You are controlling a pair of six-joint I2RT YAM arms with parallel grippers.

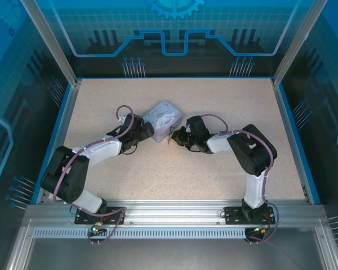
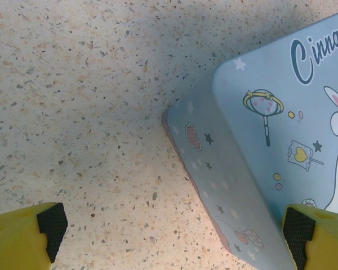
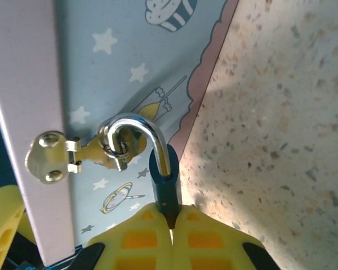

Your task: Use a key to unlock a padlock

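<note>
Glowing blue behind glass walls [image 1: 174,34] all round; lying beneath them, a speckled beige bench [image 1: 231,163]. Sitting near the middle of it, turned askew, a pale blue tin box [image 1: 162,117] with cartoon prints on lid and sides. Reaching in at the tin from either side, two white arms.

Hanging from the brass hasp [image 3: 48,158] on the tin's side by a curved silver shackle [image 3: 136,128], the padlock [image 3: 162,185], its dark blue body pointing down toward the right wrist camera, just beside the tin's pink bottom edge. Pinching the lower end of that body with yellow fingers pressed together, the right claw [image 3: 170,216].

Standing spread wide and gripping nothing, the left claw [image 2: 174,230]: one black pad [image 2: 50,224] hanging over bare bench, the other over the edge of the lid, a corner of the tin lying between them. Touching the lid or not, cannot tell.
</note>
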